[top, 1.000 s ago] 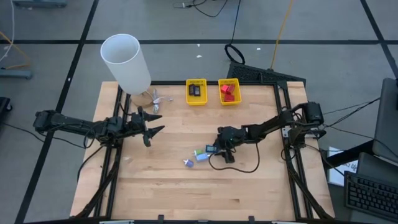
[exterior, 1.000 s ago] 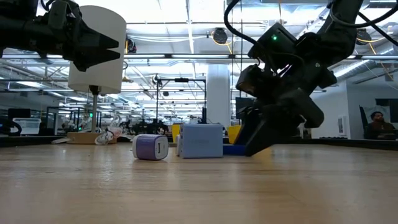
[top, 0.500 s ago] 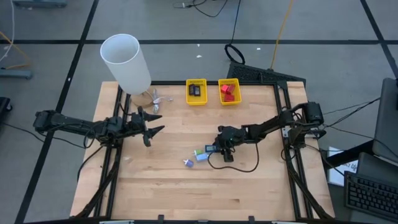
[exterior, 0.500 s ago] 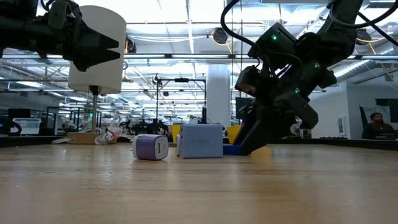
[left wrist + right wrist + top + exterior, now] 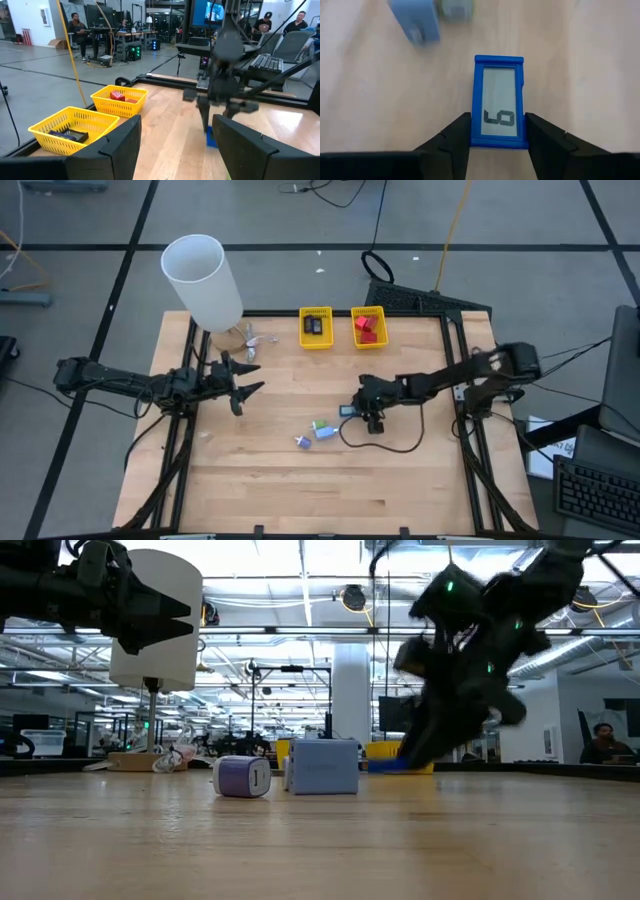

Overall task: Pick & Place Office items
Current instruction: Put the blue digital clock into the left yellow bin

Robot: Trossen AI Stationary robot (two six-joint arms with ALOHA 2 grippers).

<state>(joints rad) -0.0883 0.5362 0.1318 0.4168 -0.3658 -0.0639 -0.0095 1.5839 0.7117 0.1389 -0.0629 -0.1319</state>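
Observation:
My right gripper [image 5: 347, 412] is shut on a small blue counter with a grey display [image 5: 498, 100], just above the middle of the table. To its left, on the wood, lie a light-blue block [image 5: 324, 432], a small purple cube [image 5: 302, 442] and a green piece [image 5: 318, 424]. The low view shows the block [image 5: 322, 768] and the cube [image 5: 241, 777] resting flat on the table. My left gripper [image 5: 252, 377] hangs open and level over the table's left part, with nothing between its fingers. My right gripper pinches the blue counter's two long sides [image 5: 476, 135] between its two fingers, at the end nearest the wrist. The fingers slant down from the table's right side and lie along the counter. The counter sticks out ahead of them, display up, clear of the wood [image 5: 400, 766].
Two yellow mesh baskets [image 5: 316, 327] [image 5: 368, 327] stand at the far edge, one with a dark item, one with red items. A tall white cylinder [image 5: 203, 280] stands at the far left corner. A black cable loop [image 5: 385, 442] lies under my right arm.
My right gripper has risen and drawn back a little toward the table's right edge, and the blue counter has come up off the wood with it. The light-blue block and the purple cube have stayed where they were.

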